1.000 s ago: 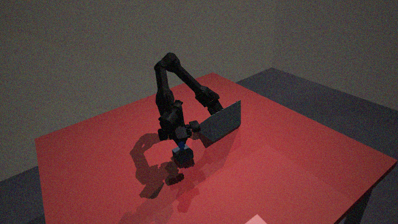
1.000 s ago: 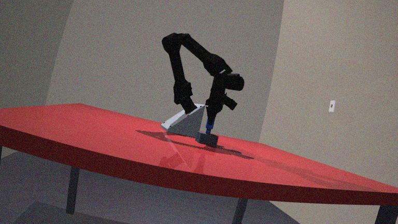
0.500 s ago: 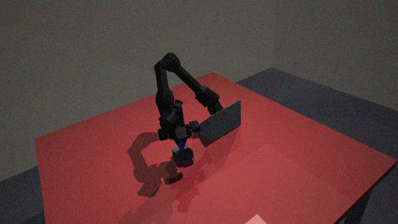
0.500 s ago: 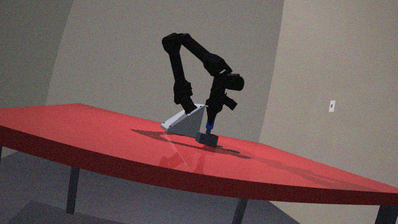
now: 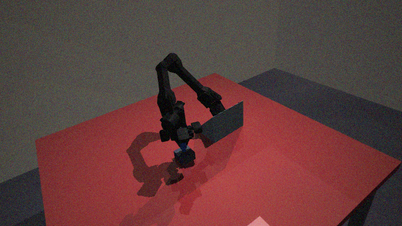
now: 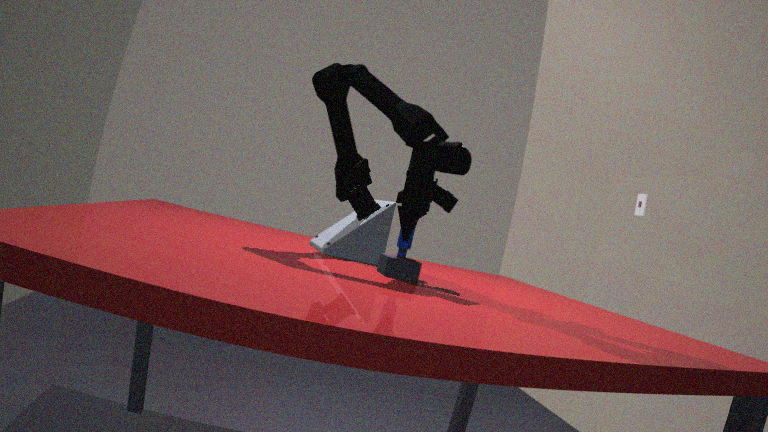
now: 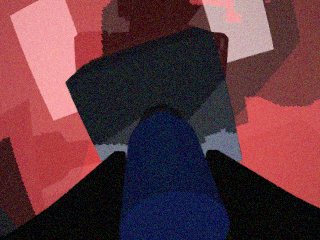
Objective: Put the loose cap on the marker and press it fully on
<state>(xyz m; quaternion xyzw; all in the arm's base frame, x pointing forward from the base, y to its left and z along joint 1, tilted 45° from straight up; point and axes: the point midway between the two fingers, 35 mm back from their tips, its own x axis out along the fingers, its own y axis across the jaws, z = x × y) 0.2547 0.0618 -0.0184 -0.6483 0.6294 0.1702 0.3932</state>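
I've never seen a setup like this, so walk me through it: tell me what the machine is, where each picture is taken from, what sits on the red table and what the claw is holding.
The black machine is a jointed robot arm bolted to a grey wedge-shaped base on the red table. One picture looks down from high up, one looks from the side near table height, and one comes from a camera on the arm's wrist, looking down past its claw. On the table stands a dark holder block with a blue marker in it. The claw, called a gripper, is shut on the dark blue cap, directly over the block. Whether the cap has clicked fully on cannot be told.
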